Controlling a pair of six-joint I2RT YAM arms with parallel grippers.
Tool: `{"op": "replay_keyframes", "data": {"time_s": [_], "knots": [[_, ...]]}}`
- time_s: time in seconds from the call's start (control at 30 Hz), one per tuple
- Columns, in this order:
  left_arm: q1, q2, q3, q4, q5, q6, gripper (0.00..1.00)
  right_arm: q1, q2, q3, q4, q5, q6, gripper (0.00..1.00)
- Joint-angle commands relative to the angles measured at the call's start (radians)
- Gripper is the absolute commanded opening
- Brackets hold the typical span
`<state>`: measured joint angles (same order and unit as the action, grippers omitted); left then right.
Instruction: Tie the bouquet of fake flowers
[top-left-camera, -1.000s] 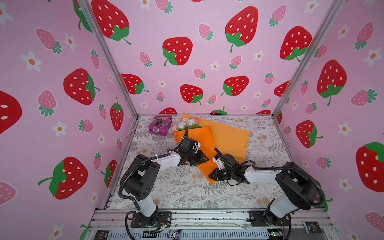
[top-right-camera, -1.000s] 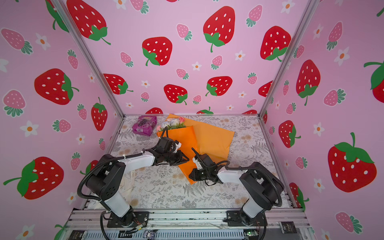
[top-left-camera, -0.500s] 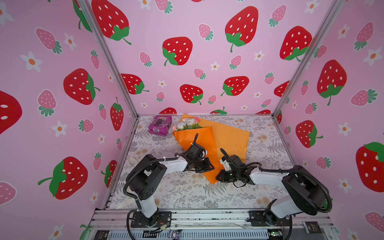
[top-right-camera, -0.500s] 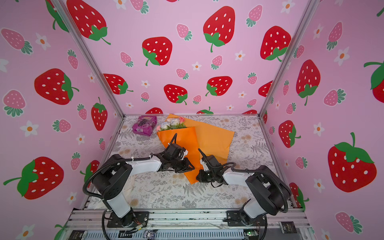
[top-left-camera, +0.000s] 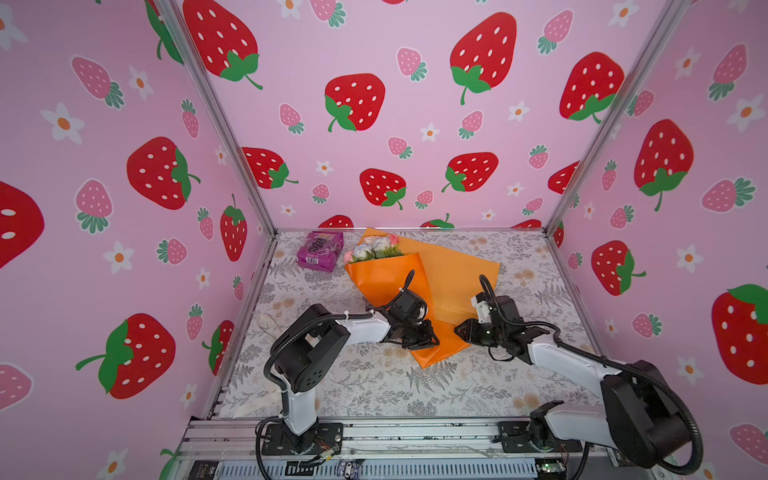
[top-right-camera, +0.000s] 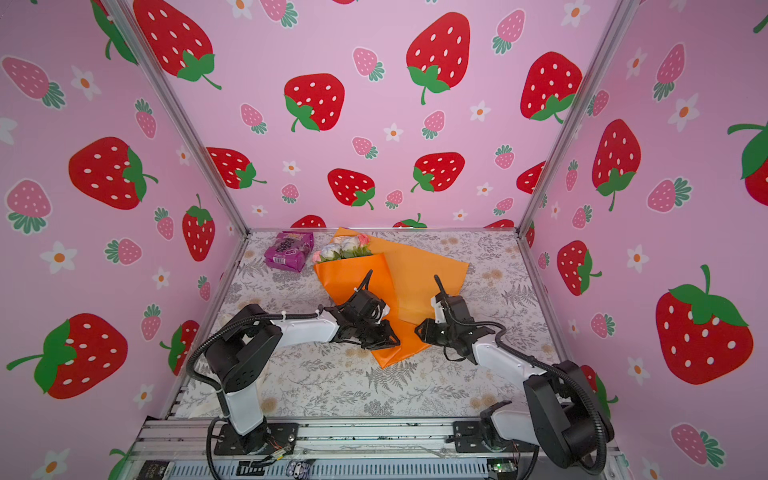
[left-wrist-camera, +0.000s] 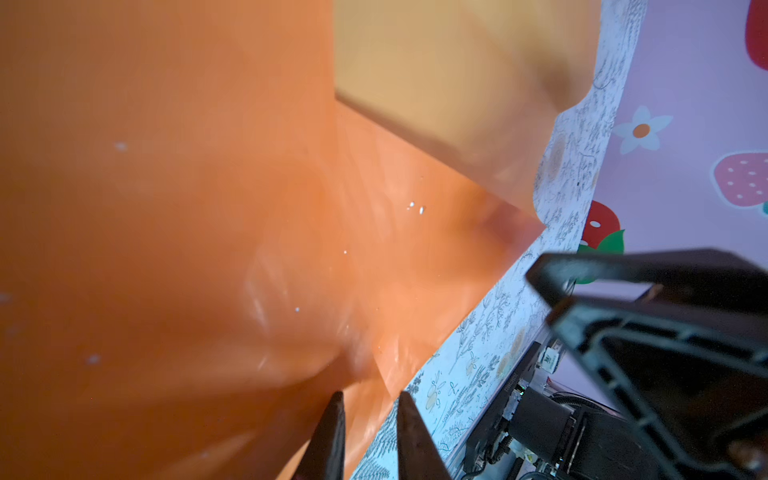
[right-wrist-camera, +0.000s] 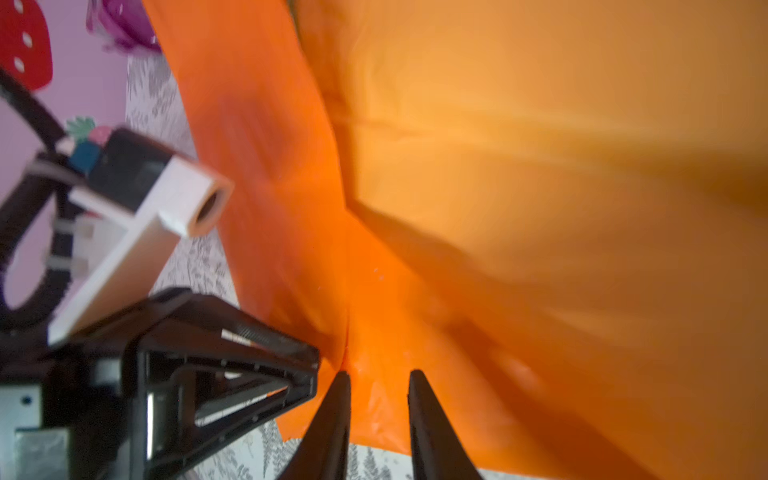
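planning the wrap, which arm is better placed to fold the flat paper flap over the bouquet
Right, probably: the flat flap lies on the right arm's side, its jaws at the flap's near edge. The left arm is at the bouquet's narrow end and would have to cross it.

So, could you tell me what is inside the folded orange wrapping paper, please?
Pink and white flower heads poke out of the orange wrapping paper at its far end. Anything lower inside is covered by paper.

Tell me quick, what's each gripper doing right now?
Left gripper: part open at the narrow end of the bouquet of fake flowers, by its orange paper.
Right gripper: open, jaws apart at the same paper, gripping nothing.
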<state>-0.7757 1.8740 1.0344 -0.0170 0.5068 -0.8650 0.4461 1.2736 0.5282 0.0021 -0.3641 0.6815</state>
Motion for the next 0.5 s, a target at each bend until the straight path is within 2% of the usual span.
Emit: {"op": "replay_keyframes", "data": {"time_s": [0.0, 0.1, 0.27, 0.4, 0.47], "knots": [[-0.010, 0.019, 0.076, -0.061, -0.035, 0.022, 0.24, -0.135, -0.008, 0.012, -0.077, -0.011, -0.100, 0.33], [-0.010, 0.053, 0.101, -0.081, -0.032, 0.024, 0.24, -0.269, 0.018, 0.018, -0.073, -0.057, -0.140, 0.40], [-0.016, 0.062, 0.096, -0.083, -0.017, 0.008, 0.20, -0.424, 0.082, 0.049, -0.059, -0.129, -0.184, 0.47], [-0.028, 0.063, 0.088, -0.077, 0.026, 0.009, 0.19, -0.456, 0.137, 0.073, -0.032, -0.202, -0.206, 0.48], [-0.040, 0.072, 0.092, -0.084, 0.035, 0.012, 0.16, -0.457, 0.157, 0.074, -0.002, -0.247, -0.220, 0.45]]}}
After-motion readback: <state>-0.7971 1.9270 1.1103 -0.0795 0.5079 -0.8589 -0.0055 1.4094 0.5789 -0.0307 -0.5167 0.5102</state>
